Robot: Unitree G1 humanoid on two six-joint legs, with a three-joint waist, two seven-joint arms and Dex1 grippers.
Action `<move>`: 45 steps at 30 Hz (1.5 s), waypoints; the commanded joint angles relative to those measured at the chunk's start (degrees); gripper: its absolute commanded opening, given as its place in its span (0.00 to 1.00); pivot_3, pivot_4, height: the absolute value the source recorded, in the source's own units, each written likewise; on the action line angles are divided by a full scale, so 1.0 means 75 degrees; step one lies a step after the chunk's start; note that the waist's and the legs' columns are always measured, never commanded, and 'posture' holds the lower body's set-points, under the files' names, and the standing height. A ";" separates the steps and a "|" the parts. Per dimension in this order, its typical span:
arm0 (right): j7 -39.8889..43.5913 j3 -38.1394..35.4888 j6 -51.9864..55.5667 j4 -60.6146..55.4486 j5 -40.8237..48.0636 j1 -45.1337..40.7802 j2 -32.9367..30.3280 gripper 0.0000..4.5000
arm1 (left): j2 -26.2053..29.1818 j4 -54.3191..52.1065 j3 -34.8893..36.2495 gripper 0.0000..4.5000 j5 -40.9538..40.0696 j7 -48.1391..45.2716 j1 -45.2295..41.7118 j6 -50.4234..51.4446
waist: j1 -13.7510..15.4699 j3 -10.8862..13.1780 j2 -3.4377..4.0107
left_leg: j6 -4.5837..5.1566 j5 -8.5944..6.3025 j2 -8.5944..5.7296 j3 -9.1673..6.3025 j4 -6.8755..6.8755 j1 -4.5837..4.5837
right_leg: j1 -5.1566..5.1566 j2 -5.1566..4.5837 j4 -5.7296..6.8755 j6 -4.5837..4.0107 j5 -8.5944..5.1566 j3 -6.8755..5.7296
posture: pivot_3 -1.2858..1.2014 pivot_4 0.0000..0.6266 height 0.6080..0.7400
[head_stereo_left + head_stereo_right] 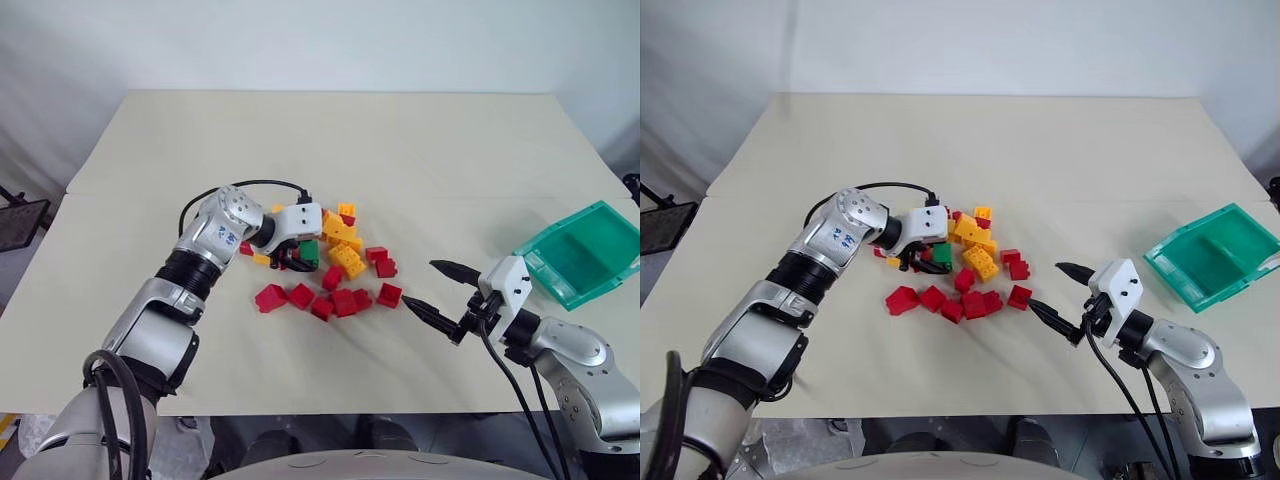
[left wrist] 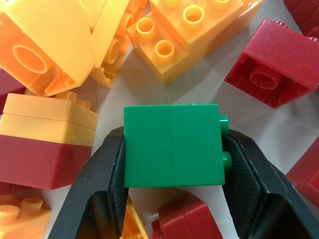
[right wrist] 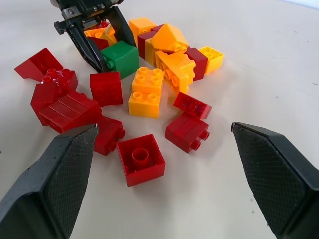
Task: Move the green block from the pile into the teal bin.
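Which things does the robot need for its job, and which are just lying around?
Needed:
green block, between the left gripper's fingers
pile
teal bin
right gripper, open, holding nothing

Just lying around:
table

A wide cream table carries everything. Near its middle lies the pile of red and yellow-orange bricks, with the green block at its left side. The teal bin stands well apart, at the right edge
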 commanded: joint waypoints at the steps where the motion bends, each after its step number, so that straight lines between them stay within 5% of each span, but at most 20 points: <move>1: -0.0022 -0.0163 -0.0151 -0.0157 0.0045 -0.0038 -0.0008 1.00 | 0.0088 -0.0124 0.0126 0.48 0.0102 0.0121 0.0122 0.0197 | 0.0003 0.0000 0.0000 | 0.0000 0.0000 0.0003 0.0000 0.0000 0.0000 | 0.0000 0.0000 0.0000 0.0000 0.0000 0.0000 | 0.52 0.24 1.00; 11: 0.0199 -0.0611 0.0004 -0.0172 0.0238 0.0198 -0.0350 1.00 | -0.0451 -0.1474 0.1503 0.48 -0.1424 0.0167 -0.0073 0.0345 | 0.0073 0.0001 -0.0002 | 0.0005 0.0001 0.0007 -0.0003 0.0029 -0.0078 | -0.0043 -0.0008 0.0005 0.0001 0.0001 -0.0020 | 0.52 0.24 1.00; 24: -0.0143 -0.2789 0.0196 -0.0292 0.0732 0.0981 -0.0569 1.00 | -0.2738 -0.0298 0.0556 0.48 -0.0991 0.0964 -0.0082 -0.1258 | 0.0204 0.0003 -0.0004 | 0.0016 -0.0004 -0.0037 0.0002 0.0108 -0.0136 | -0.0070 -0.0005 0.0015 0.0023 0.0013 -0.0015 | 0.52 0.24 1.00; 30: -0.0380 -0.3092 0.0213 -0.0737 0.0855 0.1411 -0.0446 1.00 | -0.3394 0.0702 0.0714 0.91 -0.1135 0.1062 -0.0414 -0.1858 | 0.0202 0.0003 -0.0004 | 0.0021 -0.0007 -0.0035 0.0004 0.0107 -0.0136 | -0.0079 -0.0006 0.0019 0.0022 0.0014 -0.0008 | 0.52 0.24 1.00; 32: -0.0447 -0.3087 0.0219 -0.0844 0.0883 0.1486 -0.0413 1.00 | -0.3433 0.0869 0.0740 0.99 -0.1096 0.1103 -0.0438 -0.2051 | 0.0202 0.0003 -0.0004 | 0.0026 -0.0009 -0.0035 0.0003 0.0108 -0.0136 | -0.0080 -0.0007 0.0019 0.0022 0.0014 -0.0005 | 0.52 0.24 1.00; 39: -0.0505 -0.2914 0.0230 -0.0859 0.0907 0.1421 -0.0502 1.00 | -0.2865 0.0550 0.1295 0.99 -0.1328 0.1091 -0.0281 -0.2348 | 0.0201 0.0003 -0.0004 | 0.0036 -0.0015 -0.0033 -0.0009 0.0110 -0.0135 | -0.0089 -0.0011 0.0025 0.0023 0.0015 0.0011 | 0.52 0.24 1.00; 45: 0.0042 -0.3105 0.0297 -0.0481 0.0901 0.1566 -0.0967 1.00 | -0.1710 -0.0794 0.2053 0.99 -0.2748 -0.0637 0.0929 -0.1610 | 0.0121 -0.0002 0.0003 | 0.0036 -0.0015 -0.0028 -0.0023 0.0109 -0.0131 | -0.0099 -0.0010 0.0039 0.0023 0.0014 0.0017 | 0.52 0.24 1.00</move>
